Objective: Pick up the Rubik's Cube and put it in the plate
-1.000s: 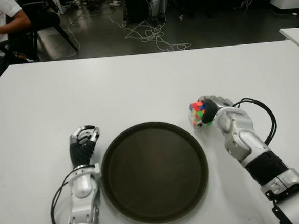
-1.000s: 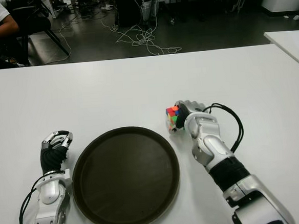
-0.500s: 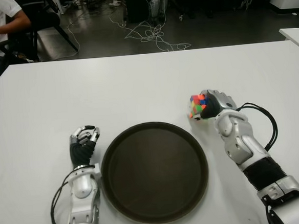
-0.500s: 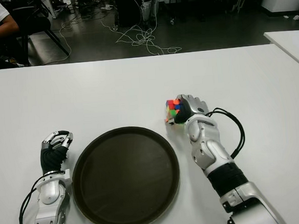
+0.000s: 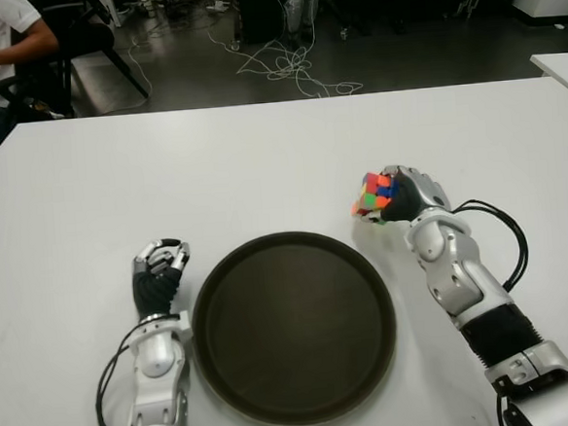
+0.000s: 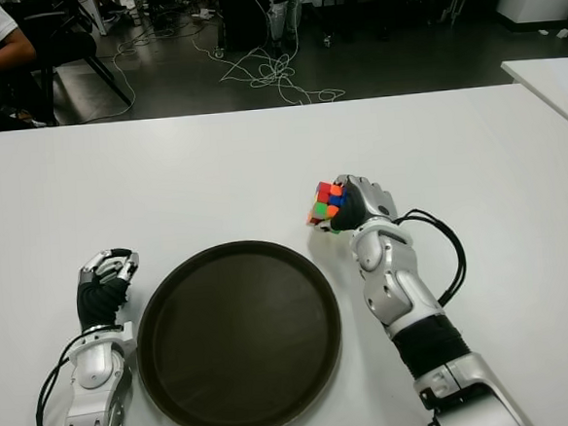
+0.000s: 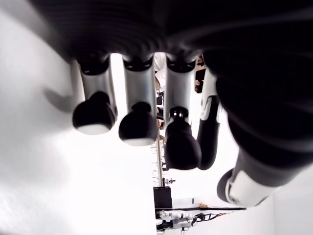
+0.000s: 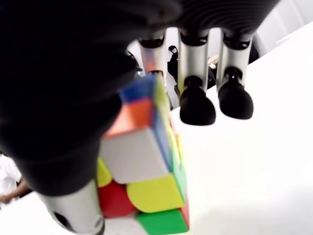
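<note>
- Right robot hand [image 5: 411, 192] has its fingers closed round the Rubik's Cube [image 5: 374, 194]; the right wrist view shows the cube pinched between thumb and one finger, with two other fingertips [image 8: 197, 104] clear of it.
- Change over the last second: the cube was sitting low on the surface [image 5: 261, 156] just off the plate's far-right rim; it now shows higher and tilted, one corner pointing down. Read as lifted off the surface, though the eye views give no clean gap beneath it, so lift height is uncertain.
- Cube has also drifted slightly toward the robot's left, nearer the plate [image 5: 294, 327], but is not yet over it: it sits just beyond the rim.
- Left robot hand [image 5: 159, 270] shows beside the plate on its left, fingers curled, holding nothing, same place as a second ago.
- Meaning for task: pick-up looks complete; the carry over the plate and release remain.
- Risk, as judged: grip uses few fingers on a tilted cube, so it could rotate or slip during the carry.
</note>
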Controlling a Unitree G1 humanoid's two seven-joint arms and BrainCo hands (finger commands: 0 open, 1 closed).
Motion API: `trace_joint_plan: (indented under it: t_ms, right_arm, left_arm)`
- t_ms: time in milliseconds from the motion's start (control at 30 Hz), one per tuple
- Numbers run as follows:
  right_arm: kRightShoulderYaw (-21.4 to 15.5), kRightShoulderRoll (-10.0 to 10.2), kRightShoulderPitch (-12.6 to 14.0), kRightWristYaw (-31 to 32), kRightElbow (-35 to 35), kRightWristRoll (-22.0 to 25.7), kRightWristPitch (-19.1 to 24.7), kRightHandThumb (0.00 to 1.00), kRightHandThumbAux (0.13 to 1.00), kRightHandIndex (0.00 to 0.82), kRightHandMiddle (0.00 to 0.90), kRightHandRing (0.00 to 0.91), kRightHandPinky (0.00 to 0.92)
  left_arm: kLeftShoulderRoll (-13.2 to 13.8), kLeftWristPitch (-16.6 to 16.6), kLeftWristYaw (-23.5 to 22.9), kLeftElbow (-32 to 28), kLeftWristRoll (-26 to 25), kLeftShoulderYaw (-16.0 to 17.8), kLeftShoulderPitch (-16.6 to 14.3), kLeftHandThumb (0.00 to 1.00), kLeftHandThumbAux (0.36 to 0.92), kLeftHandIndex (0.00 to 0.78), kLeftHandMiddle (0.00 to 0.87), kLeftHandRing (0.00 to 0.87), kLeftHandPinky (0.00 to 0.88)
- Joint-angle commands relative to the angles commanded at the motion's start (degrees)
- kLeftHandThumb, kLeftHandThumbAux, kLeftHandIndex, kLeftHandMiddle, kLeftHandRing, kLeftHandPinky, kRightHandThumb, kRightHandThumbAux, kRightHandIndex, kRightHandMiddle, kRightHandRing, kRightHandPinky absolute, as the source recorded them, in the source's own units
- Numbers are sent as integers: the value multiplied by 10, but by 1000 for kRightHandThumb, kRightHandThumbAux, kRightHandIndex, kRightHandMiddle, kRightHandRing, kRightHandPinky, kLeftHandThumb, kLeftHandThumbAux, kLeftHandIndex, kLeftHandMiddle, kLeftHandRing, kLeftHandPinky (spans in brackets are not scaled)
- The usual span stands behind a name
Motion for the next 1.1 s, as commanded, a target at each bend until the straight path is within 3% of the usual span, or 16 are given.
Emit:
trace_joint_plan:
  t_ms: [533,667,733,800,900,967,1100]
  right_arm:
    - [-15,-6,19,-7,-36,22,-24,334,853,655,796,804,796]
    - [-33,-3,47,-22,-73,44,-64,303,848,664,798,809,804]
    - [-40,1,76,-24,-131,60,-91,271,843,672,802,815,812]
    - [-42,2,89,-23,-155,66,-102,249,840,676,806,820,816]
    - [-27,25,120,-33,-226,67,-122,233,835,689,816,831,826]
    - [-17,42,141,-49,-253,76,-157,236,825,684,822,837,833]
    - [-9,51,168,-52,-275,107,-228,211,807,676,831,845,842]
  left_arm:
    - [2,-6,2,7,3,2,-2,716,701,445,801,833,833]
    - [2,-7,2,9,3,3,-3,715,701,445,798,831,832]
    - [2,-5,3,7,3,3,-3,715,701,445,799,830,832]
    - [2,-4,4,7,3,3,-4,715,701,445,799,830,831]
    - [3,1,4,4,6,1,-3,715,700,445,802,831,834]
    - [3,4,4,2,7,0,-3,715,700,445,803,832,835]
    - [1,9,2,-4,3,0,-1,716,700,446,804,832,837]
